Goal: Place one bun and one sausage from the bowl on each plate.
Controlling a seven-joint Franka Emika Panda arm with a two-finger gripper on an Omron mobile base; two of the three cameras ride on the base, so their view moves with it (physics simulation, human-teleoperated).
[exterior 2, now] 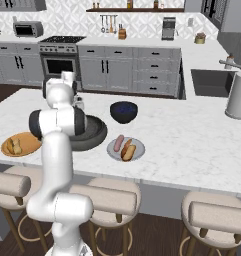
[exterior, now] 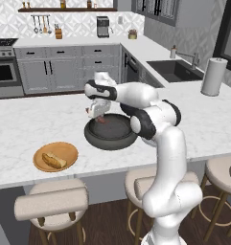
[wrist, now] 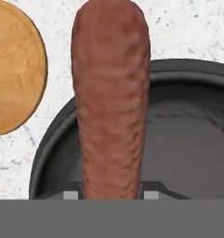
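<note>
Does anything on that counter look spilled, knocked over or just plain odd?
Nothing stands out. The reddish sausage is held in the jaws above the dark bowl; one bun lies on the wooden plate, and another bun with a pink sausage on the grey plate.

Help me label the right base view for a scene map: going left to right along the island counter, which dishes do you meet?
Wooden plate holding a bun → wide dark bowl behind the arm → small dark blue bowl → grey plate carrying a pink sausage and a bun.
</note>
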